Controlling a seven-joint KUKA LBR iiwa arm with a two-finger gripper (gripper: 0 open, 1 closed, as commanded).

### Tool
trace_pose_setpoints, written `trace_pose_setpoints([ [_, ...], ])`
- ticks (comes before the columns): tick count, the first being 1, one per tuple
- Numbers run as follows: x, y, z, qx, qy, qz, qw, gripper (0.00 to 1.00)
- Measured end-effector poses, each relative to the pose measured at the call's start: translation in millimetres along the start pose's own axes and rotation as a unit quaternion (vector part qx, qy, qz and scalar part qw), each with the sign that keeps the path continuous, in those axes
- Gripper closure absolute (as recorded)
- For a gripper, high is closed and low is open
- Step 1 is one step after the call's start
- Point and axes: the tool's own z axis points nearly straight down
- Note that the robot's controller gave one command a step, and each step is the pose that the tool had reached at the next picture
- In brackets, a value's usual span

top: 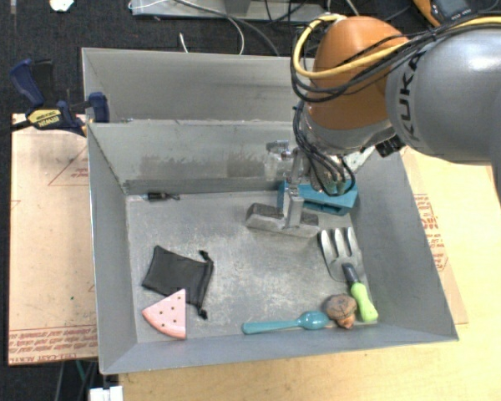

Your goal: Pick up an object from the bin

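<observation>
pincer (285,215) low in bin (108,215); fork (351,272), spoon (275,326) near.

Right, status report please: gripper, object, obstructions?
Gripper low, mid-bin toward the back. Over a flat grey piece, hold unconfirmed. Green-handled fork just beside, not blocking.

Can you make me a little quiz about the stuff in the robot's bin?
1. True or false: the pink wedge lies right beside the black pouch.
2. The fork has a handle that is: A red, B green, C black.
3. Fill in: the brown lump sits between the teal spoon and the handle of the ____.

Key: 1 true; 2 B; 3 fork.
</observation>
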Motion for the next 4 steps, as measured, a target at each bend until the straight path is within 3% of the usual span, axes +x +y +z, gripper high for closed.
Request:
trace_pose_setpoints([
  [1, -1.6, -0.2, -4.7, 0.0, -0.0038, 0.0, 1.0, 0.0],
  [2, -21.0, -21.0, 20.6, -0.001, -0.0071, -0.057, 0.9983, 0.0],
  [3, -22.6, -48.3, 26.3, -0.001, -0.0051, 0.015, 0.9999, 0.0],
  [4, -26.7, -63.5, 75.2, 0.0, -0.0056, -0.053, 0.9986, 0.0],
])
